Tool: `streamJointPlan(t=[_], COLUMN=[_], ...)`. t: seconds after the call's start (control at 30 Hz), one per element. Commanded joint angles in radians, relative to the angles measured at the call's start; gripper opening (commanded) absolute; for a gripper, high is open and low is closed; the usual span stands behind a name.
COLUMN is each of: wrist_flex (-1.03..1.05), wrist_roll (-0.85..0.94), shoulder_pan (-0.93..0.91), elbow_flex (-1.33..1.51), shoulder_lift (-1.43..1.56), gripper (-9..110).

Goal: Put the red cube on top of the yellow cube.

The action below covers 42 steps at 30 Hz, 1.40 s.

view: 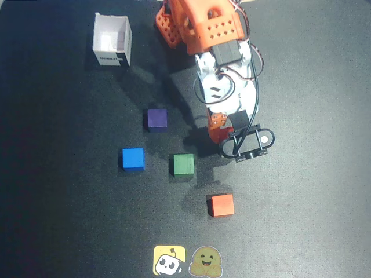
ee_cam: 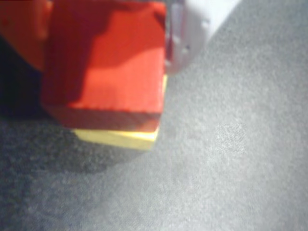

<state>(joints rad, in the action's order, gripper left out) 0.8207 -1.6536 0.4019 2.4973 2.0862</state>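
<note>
In the wrist view the red cube [ee_cam: 115,72] sits on top of the yellow cube [ee_cam: 120,138], of which only a thin pale strip shows along the red cube's lower edge. My gripper [ee_cam: 103,48] is shut on the red cube, with the orange finger [ee_cam: 24,29] against its left side and the white finger [ee_cam: 185,38] against its right. In the overhead view the gripper [view: 219,128] hangs right of centre. A patch of the red cube [view: 219,136] shows under it, and the yellow cube is hidden there.
On the black mat lie a purple cube [view: 156,119], a blue cube [view: 133,159], a green cube [view: 183,164] and an orange-red cube [view: 220,205]. A white open box [view: 112,40] stands at the back left. Two stickers [view: 185,262] lie at the front edge.
</note>
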Motion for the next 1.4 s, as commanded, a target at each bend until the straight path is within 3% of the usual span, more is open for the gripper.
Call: streamJointPlan(t=[0.0,0.53,1.37], wrist_flex=[-0.011,-0.005,0.043], wrist_roll=[-0.002,-0.081,-0.175], shoulder_pan=[0.011,0.018,0.038], elbow_flex=[0.005,0.009,0.014], shoulder_lift=[0.041,0.058,0.222], gripper=[4,19,23])
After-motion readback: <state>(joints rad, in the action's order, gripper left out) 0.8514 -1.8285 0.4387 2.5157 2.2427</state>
